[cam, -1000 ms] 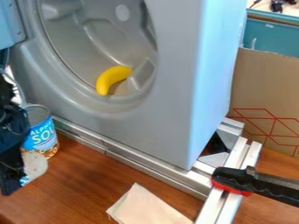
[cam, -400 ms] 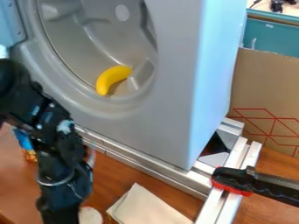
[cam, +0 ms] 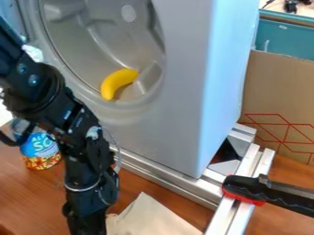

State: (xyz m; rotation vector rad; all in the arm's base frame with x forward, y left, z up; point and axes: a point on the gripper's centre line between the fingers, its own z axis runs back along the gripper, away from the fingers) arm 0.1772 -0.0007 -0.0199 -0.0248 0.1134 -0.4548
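Pincer (cam: 92, 226): spread or pressed together, cannot tell.
Cloth (cam: 156, 218): just right of pincer, contact unclear.
Banana (cam: 118, 83): higher, upper right.

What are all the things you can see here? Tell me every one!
Banana: one, yellow, inside the machine's round opening
Machine: one, grey, middle
Can: one, blue label, left, on the table
Cloth: one, off-white, bottom middle
Rails: several, silver, under and beside the machine
Clamp: one, black and red, lower right
Cardboard: one, brown with red lines, right
Teal panel: one, upper right
Table: one, brown, underneath
Robot arm: one, black, left
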